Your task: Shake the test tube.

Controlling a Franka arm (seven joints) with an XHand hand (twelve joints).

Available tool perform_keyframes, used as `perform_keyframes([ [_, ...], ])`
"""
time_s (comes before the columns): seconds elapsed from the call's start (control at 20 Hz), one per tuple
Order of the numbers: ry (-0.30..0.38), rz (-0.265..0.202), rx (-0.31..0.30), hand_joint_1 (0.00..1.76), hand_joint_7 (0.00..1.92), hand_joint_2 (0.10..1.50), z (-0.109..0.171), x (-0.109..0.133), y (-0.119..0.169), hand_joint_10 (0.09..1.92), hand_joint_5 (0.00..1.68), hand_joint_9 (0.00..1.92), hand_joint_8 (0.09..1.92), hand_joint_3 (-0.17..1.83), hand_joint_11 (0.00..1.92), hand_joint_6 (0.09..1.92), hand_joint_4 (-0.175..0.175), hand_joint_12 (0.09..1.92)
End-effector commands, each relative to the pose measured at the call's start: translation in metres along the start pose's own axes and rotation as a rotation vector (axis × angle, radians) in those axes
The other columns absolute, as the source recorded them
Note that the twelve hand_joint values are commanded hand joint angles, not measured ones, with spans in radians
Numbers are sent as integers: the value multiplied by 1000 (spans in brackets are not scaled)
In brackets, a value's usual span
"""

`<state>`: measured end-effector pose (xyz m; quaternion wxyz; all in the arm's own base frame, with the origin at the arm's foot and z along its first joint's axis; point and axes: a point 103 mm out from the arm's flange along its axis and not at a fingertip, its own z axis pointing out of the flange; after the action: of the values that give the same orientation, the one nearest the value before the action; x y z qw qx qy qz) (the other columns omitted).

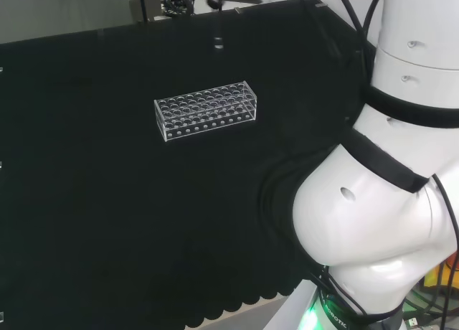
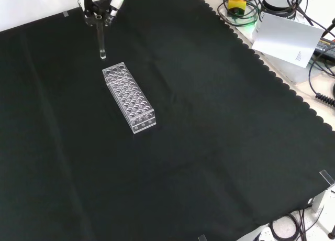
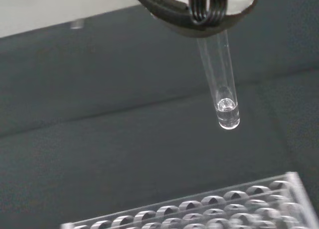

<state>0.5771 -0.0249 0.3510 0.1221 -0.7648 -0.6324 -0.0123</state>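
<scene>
One test tube [image 2: 101,42] hangs straight down from your hand [image 2: 99,13], fingers pinching its top, at the front view's upper left (clear above the rack [image 2: 129,97]); shake across that vertical axis.

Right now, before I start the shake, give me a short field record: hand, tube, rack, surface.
hand: at the top of the front view, fingers curled round the tube's upper end
tube: clear test tube, hanging upright, lifted clear of the rack; small amount of clear liquid at its rounded tip
rack: clear plastic test tube rack, lying on the cloth, holes look empty
surface: black cloth
</scene>
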Motion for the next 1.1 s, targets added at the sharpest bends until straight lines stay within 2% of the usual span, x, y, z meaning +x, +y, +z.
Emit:
perform_keyframes([
  [0.05, -40, 189, -11, 1415, 1244, 1004, -4, -83, 9, 677, 1243, 1173, 916, 0, 1083, 236, -175, 1066],
  [0.25, -36, 249, -28, 1414, 1244, 1004, -11, -109, 9, 677, 1243, 1173, 917, 0, 1083, 235, -175, 1066],
  [0.5, 3, 257, -28, 1415, 1244, 1004, -6, -111, 8, 677, 1244, 1173, 916, 0, 1083, 234, -175, 1067],
  [0.85, 85, 210, -17, 1415, 1244, 1004, 8, -82, 9, 677, 1245, 1173, 916, 0, 1082, 232, -175, 1067],
  [1.1, 106, 160, -10, 1415, 1244, 1004, 14, -57, 14, 677, 1245, 1173, 916, 0, 1082, 230, -175, 1067],
])
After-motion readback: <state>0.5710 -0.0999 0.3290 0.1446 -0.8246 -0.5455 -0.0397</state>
